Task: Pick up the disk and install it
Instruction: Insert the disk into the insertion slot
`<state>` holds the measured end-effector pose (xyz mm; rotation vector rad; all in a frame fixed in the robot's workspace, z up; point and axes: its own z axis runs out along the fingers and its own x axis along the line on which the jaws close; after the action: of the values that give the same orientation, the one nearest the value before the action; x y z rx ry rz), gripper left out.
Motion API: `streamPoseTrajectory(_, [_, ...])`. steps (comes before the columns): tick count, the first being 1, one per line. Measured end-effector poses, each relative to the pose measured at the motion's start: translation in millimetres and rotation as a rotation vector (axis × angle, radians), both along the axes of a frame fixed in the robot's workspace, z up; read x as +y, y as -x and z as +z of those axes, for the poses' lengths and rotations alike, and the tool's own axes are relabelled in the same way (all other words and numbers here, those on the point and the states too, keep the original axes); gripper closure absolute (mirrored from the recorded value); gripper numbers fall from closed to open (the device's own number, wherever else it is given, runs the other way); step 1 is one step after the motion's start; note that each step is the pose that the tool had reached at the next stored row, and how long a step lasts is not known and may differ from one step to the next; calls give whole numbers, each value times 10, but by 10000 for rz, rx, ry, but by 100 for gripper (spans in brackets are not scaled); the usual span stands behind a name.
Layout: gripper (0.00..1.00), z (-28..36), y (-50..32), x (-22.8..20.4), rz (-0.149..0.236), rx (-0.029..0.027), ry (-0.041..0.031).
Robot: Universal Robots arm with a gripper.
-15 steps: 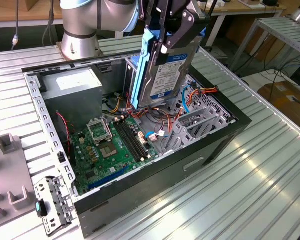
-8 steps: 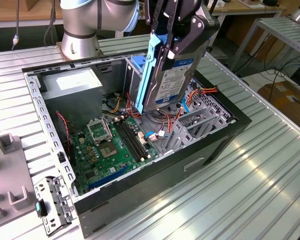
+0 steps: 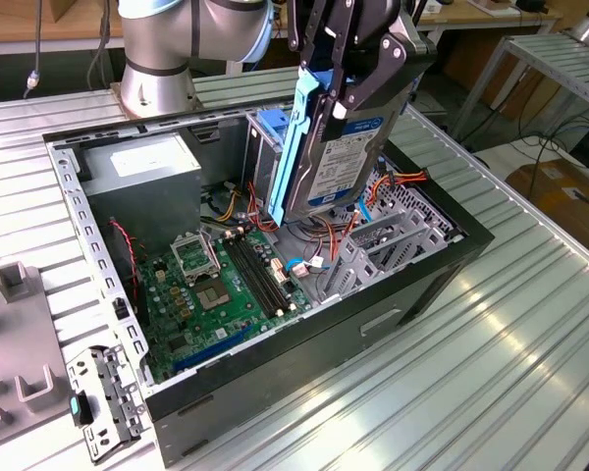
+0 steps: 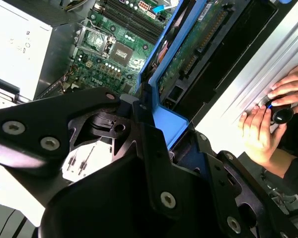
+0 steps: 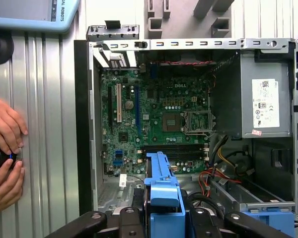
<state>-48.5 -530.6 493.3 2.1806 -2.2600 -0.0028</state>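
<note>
From my station I see the gripper pinching the disk from both flat sides. It holds the disk on edge, nearly upright, with the label facing the exterior view's right and the blue frame running down the edge on the exterior view's left. The disk hangs over the open computer case, which lies on its side in the middle of the ribbed metal surface. The disk's lower end reaches down beside the drive cage, close to the red and orange cables along the case's far wall. I cannot tell whether that end touches anything inside. In the second wrist view the disk's green circuit-board side faces sideways, toward the camera, and the black gripper linkage is clamped around the blue frame. Below the disk the motherboard covers the case floor, and the grey power supply box with its white sticker fills one far corner. The arm is mounted at the far edge of the surface, behind the case. A loose metal bracket lies on the surface just off the case's near corner. In the first wrist view a person's hands rest on the surface beside the case's black outer wall, cupped around a small dark object.
</note>
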Motion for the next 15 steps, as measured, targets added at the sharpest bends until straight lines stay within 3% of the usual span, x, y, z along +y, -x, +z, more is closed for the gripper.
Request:
streamPoseTrajectory(9, [63, 0, -1, -12, 1, -1, -1])
streamPoseTrajectory(15, [63, -4, -17, -150, 1, 0, 0])
